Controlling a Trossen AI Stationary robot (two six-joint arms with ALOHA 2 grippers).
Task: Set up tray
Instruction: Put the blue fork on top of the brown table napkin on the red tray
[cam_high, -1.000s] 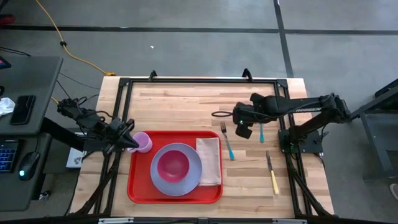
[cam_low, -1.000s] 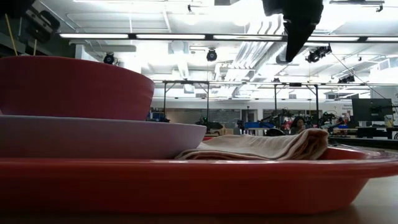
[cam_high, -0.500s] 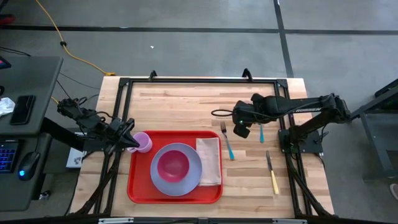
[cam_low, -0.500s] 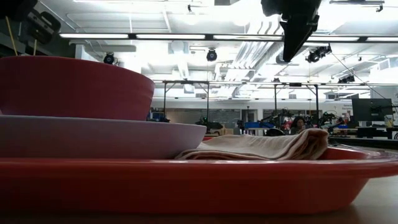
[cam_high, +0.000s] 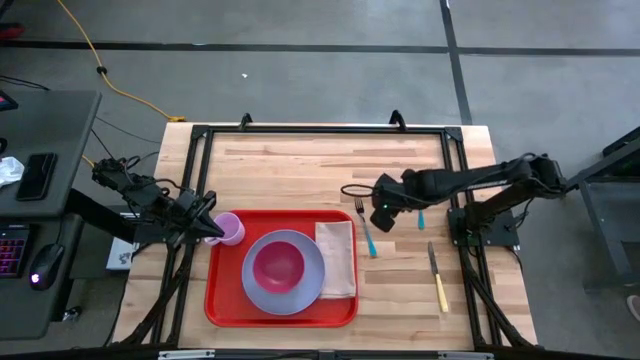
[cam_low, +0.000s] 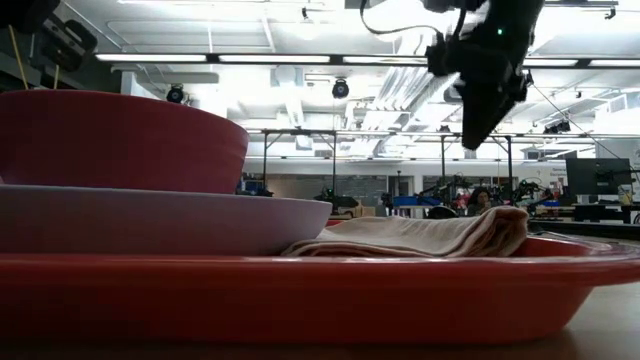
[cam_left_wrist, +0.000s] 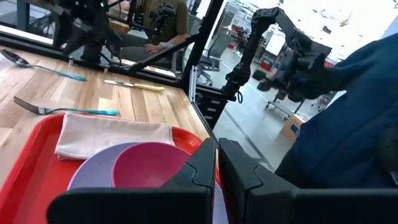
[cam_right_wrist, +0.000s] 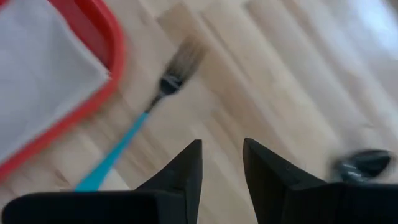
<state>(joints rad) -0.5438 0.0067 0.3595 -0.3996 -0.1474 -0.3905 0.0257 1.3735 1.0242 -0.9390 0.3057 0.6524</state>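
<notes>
The red tray (cam_high: 225, 305) lies on the wood table's near left part, also low in the low view (cam_low: 300, 290). On it rest a lilac plate (cam_high: 310, 290) carrying a pink bowl (cam_high: 278, 264), a folded tan napkin (cam_high: 337, 258) and a small purple cup (cam_high: 232, 228) in its far left corner. A blue-handled fork (cam_high: 366, 230) lies on the table right of the tray. My right gripper (cam_high: 383, 214) hangs open above the fork (cam_right_wrist: 166, 84), fingers pointing down. My left gripper (cam_high: 212, 230) waits shut just left of the cup. My left gripper's tip sits close against the cup's left side in the high view; I cannot tell whether it touches.
A blue-handled spoon (cam_high: 421, 212) and a yellow-handled knife (cam_high: 438, 277) lie on the table right of the fork. The far strip of the table is bare wood. A black frame rail (cam_high: 320, 128) runs around the table's edges.
My right gripper has come down and moved toward the near edge, over the fork's tines, mostly in the last half second. In the low view it now hangs lower and is tipped. The left arm and the things on the tray have stayed put.
</notes>
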